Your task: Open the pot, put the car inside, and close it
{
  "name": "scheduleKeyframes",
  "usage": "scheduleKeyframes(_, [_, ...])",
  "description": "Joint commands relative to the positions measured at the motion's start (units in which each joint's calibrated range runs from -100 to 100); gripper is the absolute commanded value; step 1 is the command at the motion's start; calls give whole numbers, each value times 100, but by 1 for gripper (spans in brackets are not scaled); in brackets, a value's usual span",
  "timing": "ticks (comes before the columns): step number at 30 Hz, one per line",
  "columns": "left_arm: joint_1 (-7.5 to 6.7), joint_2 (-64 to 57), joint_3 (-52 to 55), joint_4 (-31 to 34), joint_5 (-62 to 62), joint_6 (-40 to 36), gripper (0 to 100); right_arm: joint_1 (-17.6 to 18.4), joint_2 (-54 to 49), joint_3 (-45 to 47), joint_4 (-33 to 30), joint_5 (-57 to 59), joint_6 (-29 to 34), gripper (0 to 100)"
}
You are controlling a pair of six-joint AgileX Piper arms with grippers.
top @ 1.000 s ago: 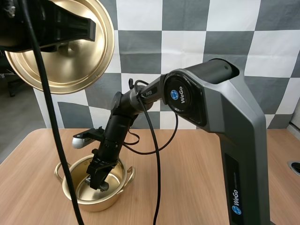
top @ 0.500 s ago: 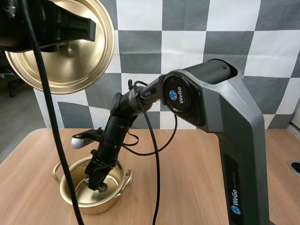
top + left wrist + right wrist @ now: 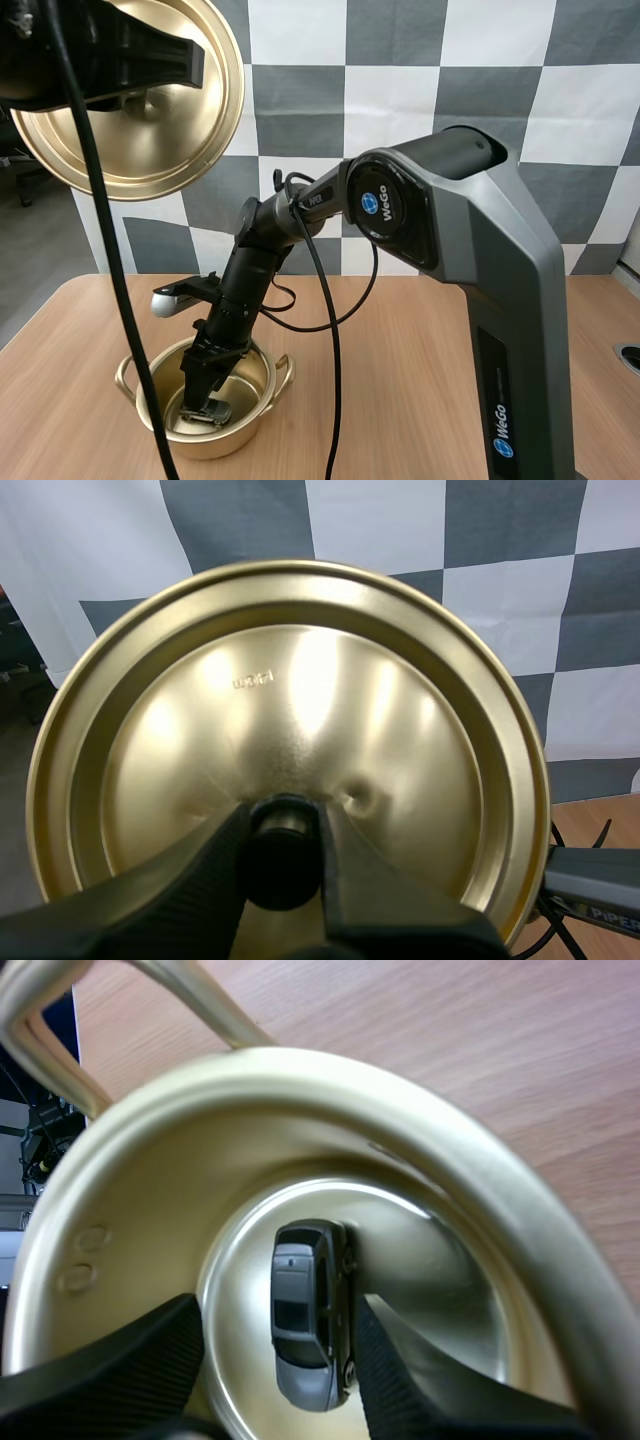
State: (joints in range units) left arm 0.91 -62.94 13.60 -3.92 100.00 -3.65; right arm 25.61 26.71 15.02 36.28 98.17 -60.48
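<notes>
While the grey toy car (image 3: 310,1315) lies on the floor of the pot (image 3: 255,415), roof up toward the right wrist camera, the right gripper (image 3: 275,1305) reaches down inside the golden rim with its two fingers spread to either side of it. They are open, not pinching: one finger (image 3: 400,1380) stands close against the car's side – whether it touches I cannot tell – and the other stands a little way off, with bare metal showing between.

From the high view the right arm slopes down from its base into the pot, which stands uncovered on the wooden table (image 3: 400,350), near the front edge on the left arm's side, a loop handle at each side.

Well above the pot, on that same side, the left gripper (image 3: 283,830) holds the lid (image 3: 300,680) up in the air – its fingers clamped on the black knob (image 3: 283,865), the lid tilted so its shiny top side faces the cameras.
</notes>
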Motion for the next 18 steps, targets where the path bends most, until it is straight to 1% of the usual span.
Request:
scheduleKeyframes(1, [1,-1,-5,1,0,3,0,2,-6,-4,-1,0,2,79])
scheduleKeyframes(4, [1,-1,-5,1,0,3,0,2,-98,-72,-25,0,2,79])
scheduleKeyframes(7, [1,-1,-5,1,0,3,0,2,-328,-286,-221,0,15,79])
scheduleKeyframes(13, [1,-1,-5,1,0,3,0,2,-1045,-1000,-710,0,310,79])
scheduleKeyframes(18, [1,-1,-5,1,0,3,0,-53,-1483,-1750,-1943,0,1048,79])
